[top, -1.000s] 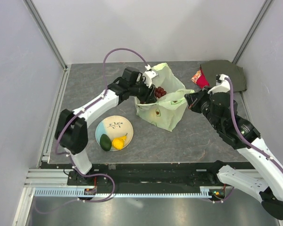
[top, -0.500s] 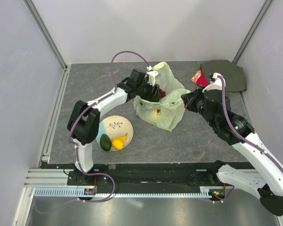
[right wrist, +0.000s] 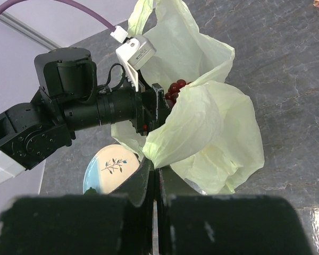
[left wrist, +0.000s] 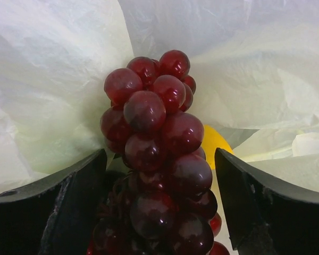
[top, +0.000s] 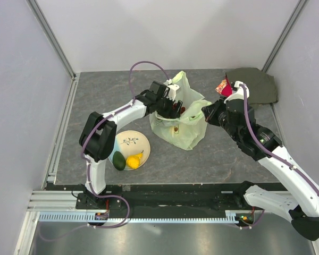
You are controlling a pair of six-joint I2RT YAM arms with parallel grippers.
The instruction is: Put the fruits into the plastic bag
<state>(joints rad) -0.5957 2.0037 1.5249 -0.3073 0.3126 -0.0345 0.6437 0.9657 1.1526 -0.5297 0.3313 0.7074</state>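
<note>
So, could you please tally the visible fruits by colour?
Dark red: 1, grape bunch in the plastic bag
Green: 1, avocado on the plate
Yellow: 2, pear on the plate, half-hidden fruit in the bag
Total: 4

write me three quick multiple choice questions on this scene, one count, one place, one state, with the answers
1. How many fruits lie on the plate?
A. one
B. two
C. four

2. Where is the grape bunch?
A. on the plate
B. at the mouth of the plastic bag, between the fingers of the left gripper
C. on top of the avocado

3. How do the left gripper's jaws stand?
A. shut on the grape bunch
B. shut on a bag handle
C. open, spread wide either side of the bunch

Answers:
1 B: only the avocado and a pear sit on the plate.
2 B: the left wrist view shows the bunch against pale bag film, with a finger on each side.
3 C: the two fingers stand far apart, with bag film showing between them and the bunch.
</note>
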